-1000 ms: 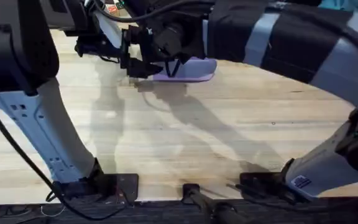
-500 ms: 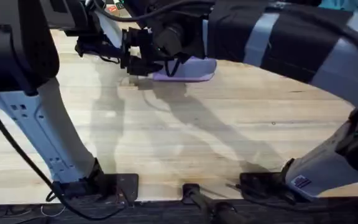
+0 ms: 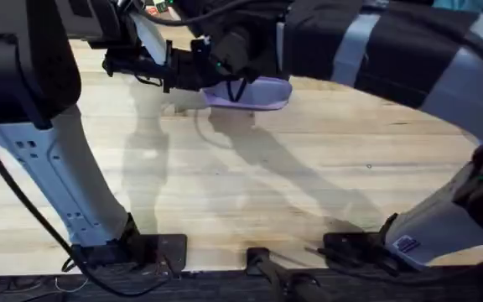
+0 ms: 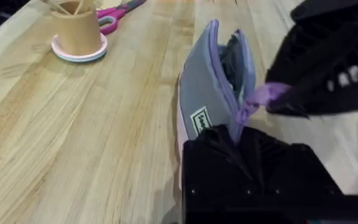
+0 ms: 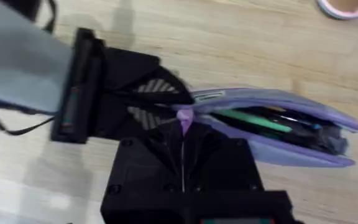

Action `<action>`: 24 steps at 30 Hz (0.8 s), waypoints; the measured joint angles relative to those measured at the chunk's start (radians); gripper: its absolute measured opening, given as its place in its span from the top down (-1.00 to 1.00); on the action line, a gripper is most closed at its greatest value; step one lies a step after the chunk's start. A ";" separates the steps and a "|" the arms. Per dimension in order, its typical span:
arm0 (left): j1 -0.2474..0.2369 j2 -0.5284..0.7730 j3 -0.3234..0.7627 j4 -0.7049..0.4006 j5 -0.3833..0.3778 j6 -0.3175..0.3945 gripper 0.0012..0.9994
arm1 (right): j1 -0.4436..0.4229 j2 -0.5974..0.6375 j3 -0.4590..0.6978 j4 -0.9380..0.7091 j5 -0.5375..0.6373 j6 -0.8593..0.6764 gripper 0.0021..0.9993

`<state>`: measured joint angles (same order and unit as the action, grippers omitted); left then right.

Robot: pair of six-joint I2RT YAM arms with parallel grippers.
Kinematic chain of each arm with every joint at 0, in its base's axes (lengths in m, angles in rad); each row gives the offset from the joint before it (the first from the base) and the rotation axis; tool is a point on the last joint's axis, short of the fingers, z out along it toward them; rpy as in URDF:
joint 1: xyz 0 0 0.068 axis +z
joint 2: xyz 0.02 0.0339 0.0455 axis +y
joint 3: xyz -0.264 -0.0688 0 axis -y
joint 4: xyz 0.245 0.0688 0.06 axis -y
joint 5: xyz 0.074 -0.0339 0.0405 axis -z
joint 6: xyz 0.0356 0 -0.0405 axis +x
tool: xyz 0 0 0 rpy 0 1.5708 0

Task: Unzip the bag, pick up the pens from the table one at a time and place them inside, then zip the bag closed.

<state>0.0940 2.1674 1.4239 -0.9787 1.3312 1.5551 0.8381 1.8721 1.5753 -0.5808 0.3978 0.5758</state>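
**Mia:** Where is the bag (image 3: 258, 92) right now?

**Tom:** It lies at the far side of the table (image 3: 250, 193), near the middle. Its mouth is open. I can see the green pen (image 5: 253, 120) inside, with something dark next to it. That may be the black pen, but I can't tell.

**Mia:** So it's time to zip it?

**Tom:** I think so. The right gripper (image 5: 183, 126) is pinched shut on the purple zipper tab (image 5: 184, 118). The left gripper (image 4: 225, 134) is squeezed on the near end of the bag, holding it in place.

**Mia:** How should they do it well?

**Tom:** Pull the tab straight along the zipper, slowly, toward the open end. The left one should hold tight so the bag stays flat and does not slide.

**Mia:** What could go wrong?

**Tom:** A pen tip could poke up and block the zipper. The small tab could also slip out.
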 joint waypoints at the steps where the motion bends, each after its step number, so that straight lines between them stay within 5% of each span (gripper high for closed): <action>1: 0.000 0.000 0.000 0.000 0.000 0.000 0.91 | -0.012 0.000 0.000 -0.011 -0.003 0.000 0.94; 24: -0.006 0.000 0.000 0.008 0.004 0.000 0.91 | -0.323 0.000 0.000 -0.137 -0.104 -0.040 0.94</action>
<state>0.0875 2.1674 1.4239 -0.9710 1.3354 1.5547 0.5151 1.8721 1.5753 -0.7174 0.2939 0.5354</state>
